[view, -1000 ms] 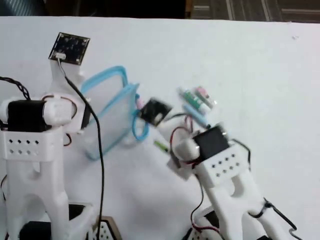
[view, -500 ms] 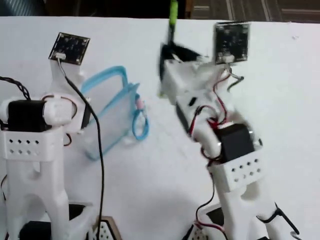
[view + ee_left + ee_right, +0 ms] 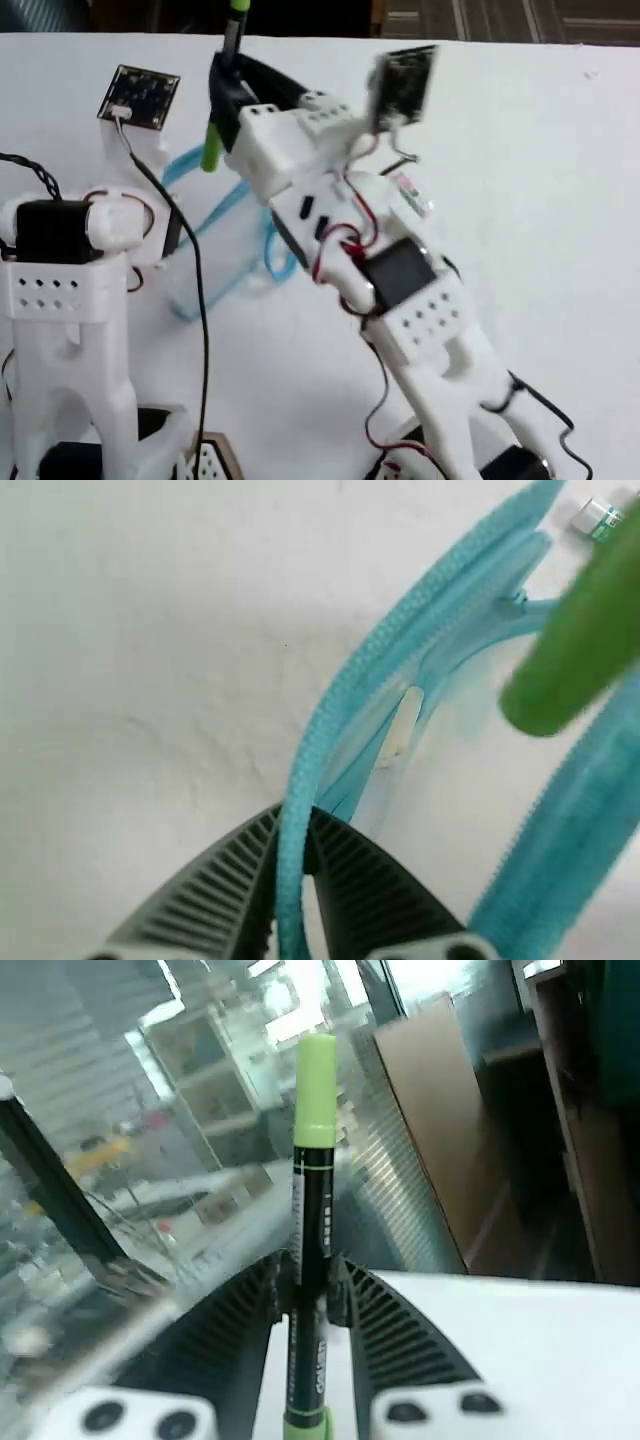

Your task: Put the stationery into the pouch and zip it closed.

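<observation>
Green marker, now above pouch.

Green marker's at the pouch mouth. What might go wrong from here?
1. The green marker hangs nearly upright in the right gripper by the narrow opening of the pouch; it may catch the zipper edge or drop outside.
2. The left gripper pinches only that thin edge; a push from the marker might pull it free.

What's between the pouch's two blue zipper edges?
The end of the green marker, at the open mouth of the pouch, seen in the left wrist view.
</observation>
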